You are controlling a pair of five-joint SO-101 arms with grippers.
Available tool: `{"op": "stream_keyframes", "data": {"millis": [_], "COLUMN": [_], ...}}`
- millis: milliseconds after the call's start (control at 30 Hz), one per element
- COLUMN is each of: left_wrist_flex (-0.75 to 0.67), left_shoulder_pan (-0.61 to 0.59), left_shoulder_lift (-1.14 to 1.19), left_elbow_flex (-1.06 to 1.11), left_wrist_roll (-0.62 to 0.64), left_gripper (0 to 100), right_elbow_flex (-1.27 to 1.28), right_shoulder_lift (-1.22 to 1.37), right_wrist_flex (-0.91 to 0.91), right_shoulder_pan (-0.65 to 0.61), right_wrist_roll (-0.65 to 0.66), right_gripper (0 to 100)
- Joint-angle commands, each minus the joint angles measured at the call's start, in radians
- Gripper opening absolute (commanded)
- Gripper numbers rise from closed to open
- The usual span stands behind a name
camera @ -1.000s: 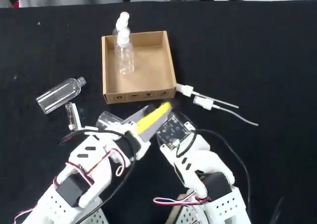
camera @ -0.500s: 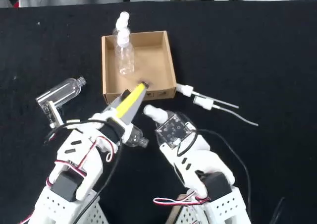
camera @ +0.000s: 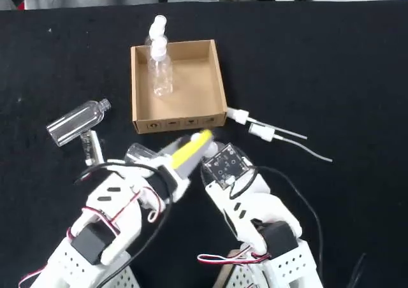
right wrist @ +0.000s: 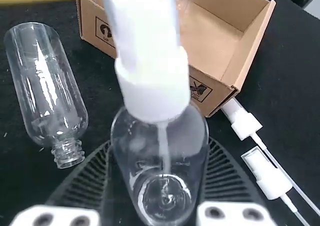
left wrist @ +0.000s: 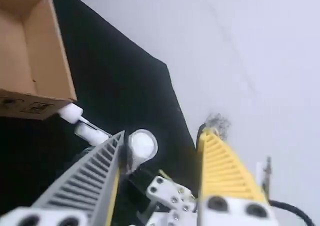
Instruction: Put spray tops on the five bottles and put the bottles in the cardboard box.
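Swung back from beside the cardboard box (camera: 220, 87), the left hand (left wrist: 162, 133) now brackets the white spray top (left wrist: 142, 145), its ribbed grey and yellow fingers spread to either side. The smooth plastic top appears seated on a clear, round-shouldered bottle (right wrist: 160, 181), with its dip tube inside. The right hand (right wrist: 160, 146) pinches the bottle, long axis pointing toward the corrugated box, over the black counter (camera: 331, 58). The left hand is nearer the top, so tightening it likely falls to that hand.
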Motion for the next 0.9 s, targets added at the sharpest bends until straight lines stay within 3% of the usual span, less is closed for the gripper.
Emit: {"op": "stream_keyframes", "data": {"millis": [0, 233, 500, 600, 867], "left_wrist_flex": [-0.044, -0.044, -0.044, -0.043, -0.043], "left_shoulder_pan": [0.041, -0.007, -0.206, -0.295, -0.435], "left_shoulder_lift": [-0.005, -0.009, -0.009, -0.009, -0.009], "left_elbow_flex": [-0.038, -0.048, -0.048, -0.048, -0.042], "left_wrist_roll": [0.006, 0.008, 0.005, 0.002, -0.118], "left_gripper": [21, 21, 21, 21, 21], "right_elbow_flex": [0.008, 0.004, 0.004, 0.004, 0.004], "right_shoulder_lift": [-0.105, -0.105, -0.105, -0.105, -0.104], "right_wrist_flex": [-0.034, -0.035, -0.028, -0.031, -0.034], "right_shoulder_pan": [-0.015, -0.014, -0.009, -0.009, -0.008], "right_wrist_roll": [-0.003, -0.005, -0.015, -0.092, -0.160], "right_gripper": [11.9, 11.9, 12.0, 12.0, 12.0]}}
